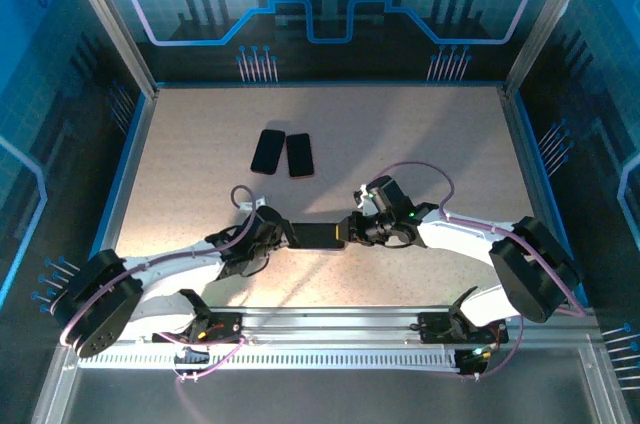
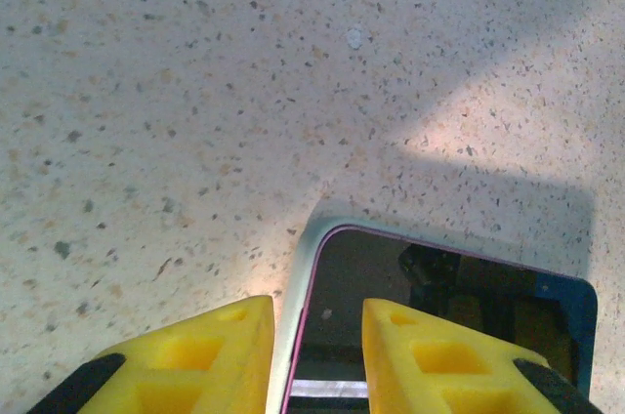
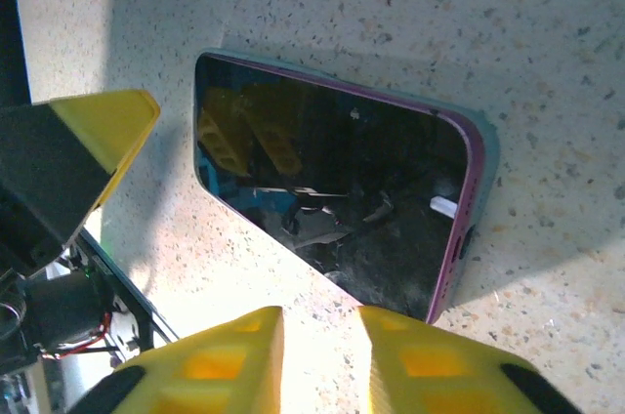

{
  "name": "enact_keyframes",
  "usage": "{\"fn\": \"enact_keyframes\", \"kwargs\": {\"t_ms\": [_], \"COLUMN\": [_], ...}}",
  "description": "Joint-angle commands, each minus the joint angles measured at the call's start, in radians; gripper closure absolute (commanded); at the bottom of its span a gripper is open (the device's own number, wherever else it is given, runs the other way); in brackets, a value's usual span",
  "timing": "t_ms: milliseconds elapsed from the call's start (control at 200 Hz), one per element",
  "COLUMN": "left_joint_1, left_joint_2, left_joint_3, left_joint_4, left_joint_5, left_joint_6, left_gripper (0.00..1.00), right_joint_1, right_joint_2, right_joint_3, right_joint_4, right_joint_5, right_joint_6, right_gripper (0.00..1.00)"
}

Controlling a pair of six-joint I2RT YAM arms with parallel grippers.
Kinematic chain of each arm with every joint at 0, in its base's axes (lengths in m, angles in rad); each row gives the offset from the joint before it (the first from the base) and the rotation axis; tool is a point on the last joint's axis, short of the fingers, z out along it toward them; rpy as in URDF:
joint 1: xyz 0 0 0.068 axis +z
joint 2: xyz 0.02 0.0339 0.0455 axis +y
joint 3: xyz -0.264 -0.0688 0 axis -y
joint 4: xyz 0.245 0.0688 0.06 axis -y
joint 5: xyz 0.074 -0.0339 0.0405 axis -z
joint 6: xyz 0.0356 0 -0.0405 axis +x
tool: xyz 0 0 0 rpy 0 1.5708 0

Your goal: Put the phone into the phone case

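The phone (image 1: 320,235), with a black screen and pink rim, lies flat at mid-table inside a pale blue-green phone case (image 3: 488,155). My left gripper (image 1: 283,236) is at its left end and my right gripper (image 1: 352,232) at its right end. In the left wrist view the left gripper (image 2: 317,309) stands narrowly open astride the case's rim (image 2: 312,227). One finger is over the phone's screen (image 2: 459,287) and the other beside the case. In the right wrist view the right gripper (image 3: 320,316) is narrowly open over bare table, just short of the phone (image 3: 332,170).
Two more dark phones (image 1: 268,151) (image 1: 299,155) lie side by side towards the back of the speckled table (image 1: 430,144). Blue walls and metal posts fence the table. A metal rail (image 1: 330,324) runs along the near edge between the arm bases.
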Motion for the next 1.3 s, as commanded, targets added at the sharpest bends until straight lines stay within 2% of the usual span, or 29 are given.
{"fn": "enact_keyframes", "kwargs": {"t_ms": [0, 160, 395, 971, 1136, 1296], "left_joint_1": [0.011, 0.016, 0.026, 0.045, 0.047, 0.047], "left_joint_2": [0.036, 0.091, 0.184, 0.260, 0.196, 0.071], "left_joint_3": [0.048, 0.073, 0.127, 0.154, 0.130, 0.127], "left_joint_4": [0.037, 0.057, 0.060, -0.007, -0.019, -0.115], "left_joint_5": [0.024, 0.044, 0.090, 0.103, 0.097, 0.066], "left_joint_6": [0.046, 0.066, 0.087, 0.072, 0.067, 0.072], "left_gripper": [0.72, 0.75, 1.00, 1.00, 1.00, 1.00], "right_joint_1": [-0.006, -0.006, -0.006, -0.008, -0.006, -0.003], "right_joint_2": [0.013, 0.018, 0.028, 0.064, 0.041, 0.005], "right_joint_3": [-0.012, -0.023, -0.028, -0.005, 0.014, 0.036], "right_joint_4": [0.002, 0.016, 0.027, 0.010, -0.048, -0.113], "right_joint_5": [0.011, 0.008, 0.007, 0.000, 0.020, 0.052], "right_joint_6": [-0.007, 0.003, 0.005, -0.021, -0.049, -0.080], "right_gripper": [0.79, 0.82, 0.86, 0.87, 0.89, 0.90]}}
